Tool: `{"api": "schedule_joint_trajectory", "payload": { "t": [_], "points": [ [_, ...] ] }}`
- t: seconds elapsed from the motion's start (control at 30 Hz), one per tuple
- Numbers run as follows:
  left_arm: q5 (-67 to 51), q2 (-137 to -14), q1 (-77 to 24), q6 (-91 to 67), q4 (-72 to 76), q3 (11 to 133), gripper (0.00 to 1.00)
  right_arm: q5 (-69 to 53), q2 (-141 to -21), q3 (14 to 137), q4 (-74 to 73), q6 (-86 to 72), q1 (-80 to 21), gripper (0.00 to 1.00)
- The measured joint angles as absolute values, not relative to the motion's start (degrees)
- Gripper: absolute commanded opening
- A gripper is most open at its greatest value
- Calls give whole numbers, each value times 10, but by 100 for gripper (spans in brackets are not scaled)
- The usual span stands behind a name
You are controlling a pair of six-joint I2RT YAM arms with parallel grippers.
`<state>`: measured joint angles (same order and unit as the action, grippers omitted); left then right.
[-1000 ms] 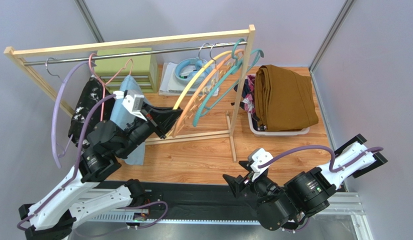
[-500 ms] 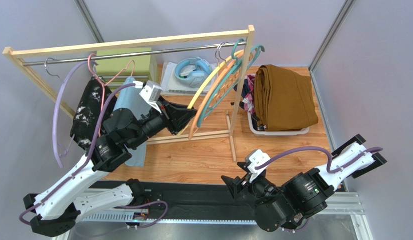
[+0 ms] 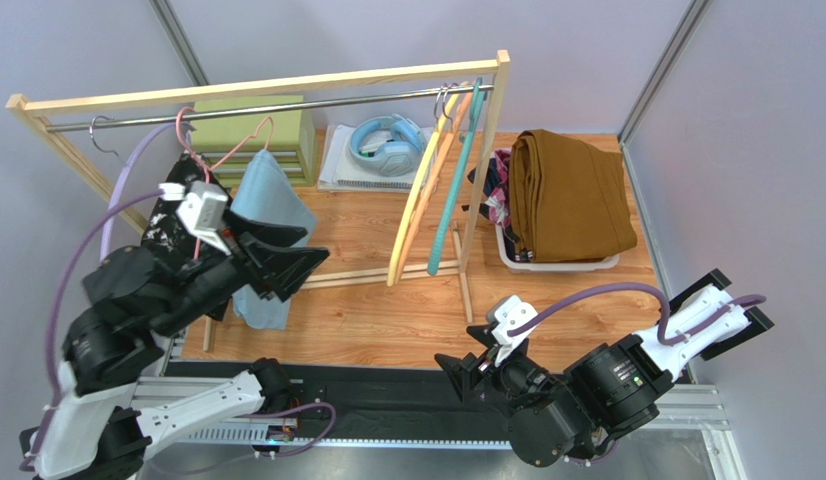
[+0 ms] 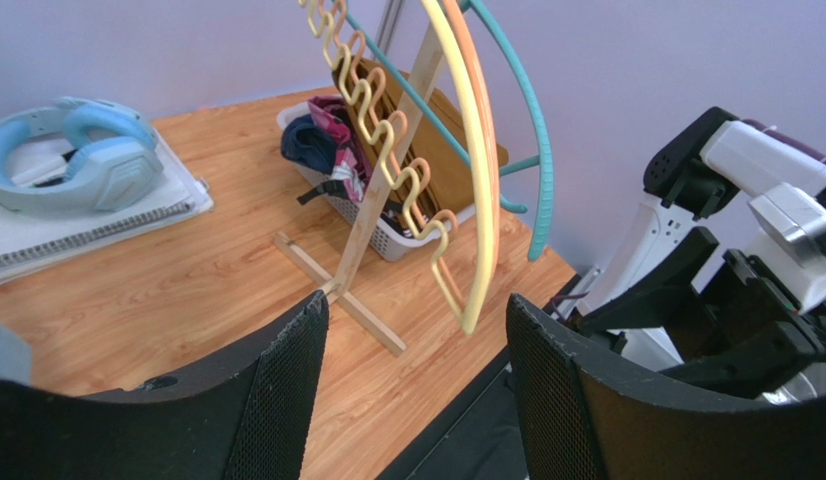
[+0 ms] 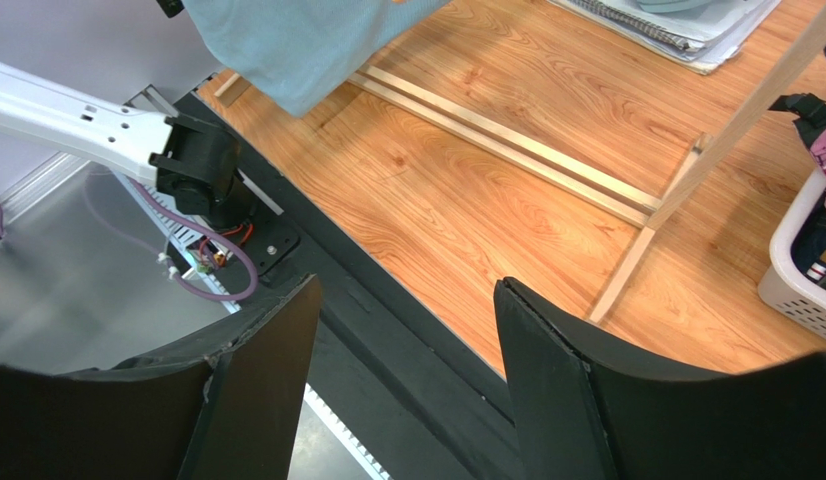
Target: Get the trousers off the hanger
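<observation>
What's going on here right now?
The left gripper, open and empty, is by the blue trousers, which hang on the rail beside the black pair. Empty hangers hang at its right end. Mustard trousers top the basket. The right gripper, also open, hovers over the table's near edge.

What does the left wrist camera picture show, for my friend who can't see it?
The black left gripper stands open and empty at the bottom, facing bare yellow, orange and teal hangers by a wooden rack. Behind them a white basket holds mustard-brown trousers and other clothes; blue headphones lie on a notebook at left.
</observation>
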<state>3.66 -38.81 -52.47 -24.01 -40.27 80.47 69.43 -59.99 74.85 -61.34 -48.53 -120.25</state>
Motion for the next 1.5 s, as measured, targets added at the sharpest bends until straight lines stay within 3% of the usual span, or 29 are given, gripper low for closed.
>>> {"api": "schedule_joint_trajectory", "payload": {
  "t": [0.37,0.47,0.7,1.1,1.27,1.5],
  "points": [
    [183,-435,-525,-183,-696,1060,74,622,-683,818,-582,-430,-1167,70],
    [259,-445,-525,-156,-732,1066,81,587,-717,829,-571,-414,-1151,70],
    [426,-449,-525,-98,-762,1025,81,521,-773,842,-539,-379,-1142,71],
    [478,-502,-495,-74,-770,1017,80,474,-783,843,-507,-364,-1138,71],
    [391,-521,-378,-66,-765,1004,71,468,-780,842,-495,-364,-1138,71],
    [282,-527,-284,-59,-723,982,38,465,-765,828,-489,-364,-1138,70]
  ]
}}
